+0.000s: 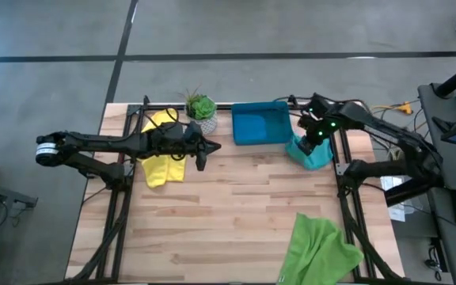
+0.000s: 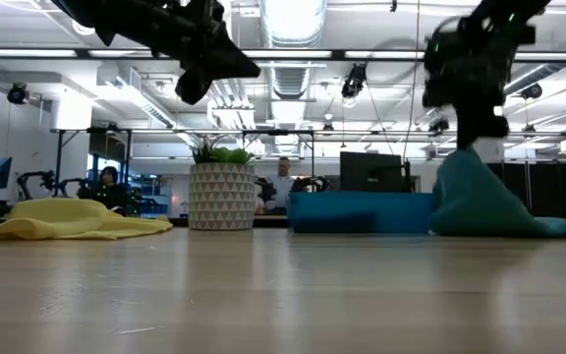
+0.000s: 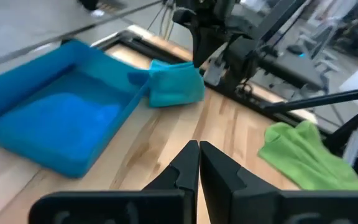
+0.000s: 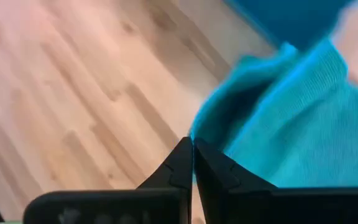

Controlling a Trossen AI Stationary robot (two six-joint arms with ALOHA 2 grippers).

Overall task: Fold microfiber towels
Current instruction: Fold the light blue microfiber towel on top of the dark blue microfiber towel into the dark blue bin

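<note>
Right hand (image 1: pixel 317 136) is sitting at the far right part of the desk (image 1: pixel 236 206), just beside the blue tray (image 1: pixel 260 124). Its fingers are pressed together and are pinching a raised peak of the teal towel (image 1: pixel 309 152); in the low view the cloth is hanging from the hand as a cone, with its base spreading on the desk. In the right wrist view the fingertips are meeting at the towel's edge.

Left hand (image 1: pixel 202 156) is hovering above the desk near the far left, fingers closed on nothing, just beside the potted plant (image 1: pixel 201 111).

Yellow towel (image 1: pixel 161 157) is lying crumpled under the left arm, at the far left of the desk. Light green towel (image 1: pixel 320 252) is lying bunched at the near right edge, partly hanging over it. Nothing is lying inside the tray.
</note>
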